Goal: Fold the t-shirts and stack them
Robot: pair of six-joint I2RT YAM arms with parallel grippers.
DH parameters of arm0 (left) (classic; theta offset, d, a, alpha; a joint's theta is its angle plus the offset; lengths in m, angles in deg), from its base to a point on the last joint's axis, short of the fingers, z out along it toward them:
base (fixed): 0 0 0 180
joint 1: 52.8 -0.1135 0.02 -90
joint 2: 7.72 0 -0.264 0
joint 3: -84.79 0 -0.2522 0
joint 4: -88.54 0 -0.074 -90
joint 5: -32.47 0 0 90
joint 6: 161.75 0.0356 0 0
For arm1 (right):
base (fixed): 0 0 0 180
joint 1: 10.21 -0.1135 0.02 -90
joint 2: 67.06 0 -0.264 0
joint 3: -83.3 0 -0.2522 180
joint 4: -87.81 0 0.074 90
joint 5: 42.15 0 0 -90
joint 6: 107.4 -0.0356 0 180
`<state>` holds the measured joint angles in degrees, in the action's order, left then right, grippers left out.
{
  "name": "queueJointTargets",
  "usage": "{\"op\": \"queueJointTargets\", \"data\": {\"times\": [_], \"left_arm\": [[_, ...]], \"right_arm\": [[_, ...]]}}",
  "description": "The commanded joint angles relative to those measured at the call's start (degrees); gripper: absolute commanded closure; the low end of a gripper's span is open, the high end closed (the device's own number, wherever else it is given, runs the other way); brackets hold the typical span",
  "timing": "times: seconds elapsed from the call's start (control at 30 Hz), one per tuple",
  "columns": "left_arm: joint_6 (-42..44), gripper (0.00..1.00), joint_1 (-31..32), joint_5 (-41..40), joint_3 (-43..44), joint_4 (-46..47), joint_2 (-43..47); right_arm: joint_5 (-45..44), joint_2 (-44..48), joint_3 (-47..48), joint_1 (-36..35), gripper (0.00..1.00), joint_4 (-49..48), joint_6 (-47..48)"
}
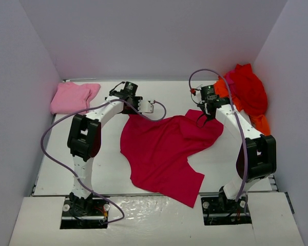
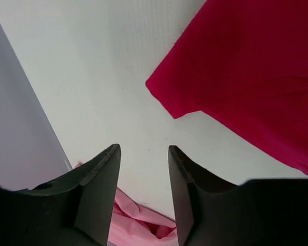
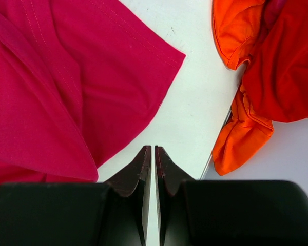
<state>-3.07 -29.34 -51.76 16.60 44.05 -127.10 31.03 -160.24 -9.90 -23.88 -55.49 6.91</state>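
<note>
The table (image 1: 56, 174) gives you bare room on the left, while the side walls close in on both far corners. The crimson shirt (image 1: 164, 154) lies spread and rumpled in the middle between the two arms. Its long axis is skewed, running from the far edge down toward the near right, so it likely needs squaring before any fold. The red shirt (image 1: 249, 89) and the orange shirt (image 1: 262, 123) are heaped together in the far right corner, just beyond the right arm. The pink shirt (image 1: 72, 97) sits as a small bundle in the far left corner, well apart from the rest.

Your left gripper (image 1: 147, 106) hangs over bare table just beside the crimson shirt's far left corner. That corner lies to its right, as the left wrist view shows, and the jaws stand partly apart with nothing between them. Your right gripper (image 1: 204, 119) is at the far right sleeve, fingers pressed together and empty, with the sleeve's edge just to its left. Each arm is nearest its own far corner, so the cloth is best drawn toward the near side.
</note>
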Motion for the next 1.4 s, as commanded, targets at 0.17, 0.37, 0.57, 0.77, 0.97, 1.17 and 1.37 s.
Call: {"op": "queueJointTargets", "data": {"times": [0.17,0.37,0.57,0.77,0.97,1.17,1.37], "left_arm": [[1.50,0.54,-0.35,3.38,-0.08,-1.38,0.53],[2.99,0.52,-0.30,4.03,-0.60,-2.44,-0.74],[3.78,0.48,-0.35,4.66,1.15,-3.68,-2.89],[4.97,0.49,-0.52,4.42,2.46,-4.23,-5.60],[5.96,0.66,-1.10,4.49,5.10,-5.06,-7.70],[6.55,1.00,-1.05,3.72,7.78,-6.72,-9.12],[6.27,1.00,-0.96,3.19,10.42,-6.85,-9.68]], "right_arm": [[-1.04,-1.74,0.08,-0.48,0.93,-1.15,0.57],[-1.63,-2.22,0.04,-0.48,0.90,-1.19,0.57],[-1.62,-2.88,0.09,-0.54,0.86,-1.17,0.39],[-0.53,-3.52,0.44,-0.48,0.86,-0.97,0.51],[-0.36,-4.25,0.27,-0.48,0.86,-0.92,0.71],[1.17,-4.55,0.27,-0.74,0.88,-0.44,0.92],[1.50,-3.95,-0.14,-0.83,0.88,-0.18,1.18]]}}
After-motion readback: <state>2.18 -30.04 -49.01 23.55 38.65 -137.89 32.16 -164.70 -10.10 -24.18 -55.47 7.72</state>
